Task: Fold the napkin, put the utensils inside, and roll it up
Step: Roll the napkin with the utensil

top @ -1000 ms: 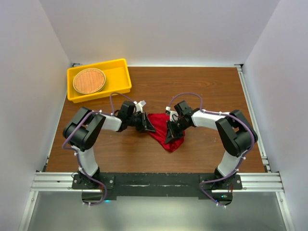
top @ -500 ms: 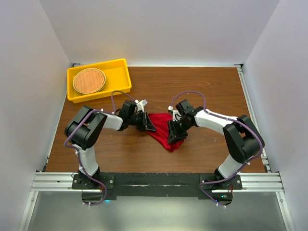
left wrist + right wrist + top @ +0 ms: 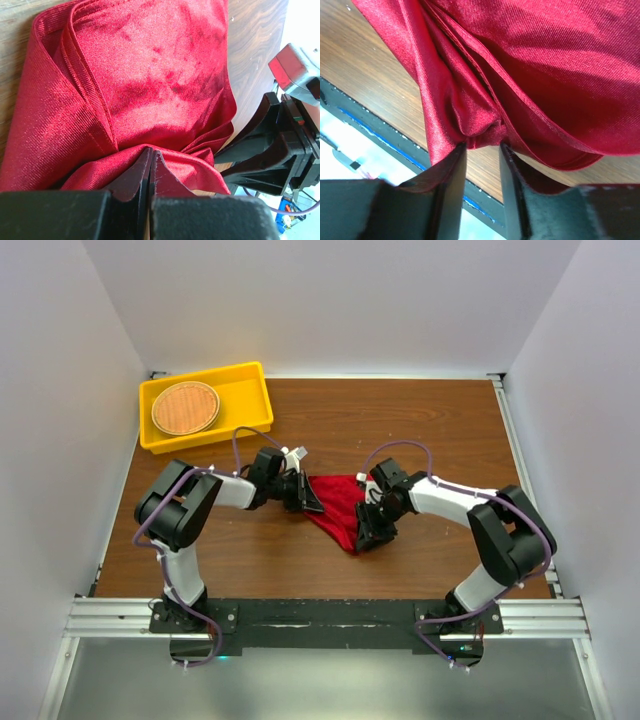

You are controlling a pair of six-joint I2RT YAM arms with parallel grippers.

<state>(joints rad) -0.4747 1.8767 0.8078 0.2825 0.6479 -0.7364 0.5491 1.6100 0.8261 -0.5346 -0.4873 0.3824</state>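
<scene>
Left gripper (image 3: 151, 156): fingers are pressed together on a fold of the napkin (image 3: 150, 80). Right gripper (image 3: 480, 146): a bunched edge is loose at the parted tips. The napkin is held crumpled on the table (image 3: 430, 430) between both grippers. Its inner layers are partly visible.

Both arms (image 3: 228, 492) are white with black joints and purple cables (image 3: 398, 446).

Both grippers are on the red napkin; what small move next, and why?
Probably close the right gripper, then draw the left gripper and right gripper slightly apart to pull the napkin taut: only the left is pinching it, and it lies bunched in loose, layered folds rather than flat.
</scene>
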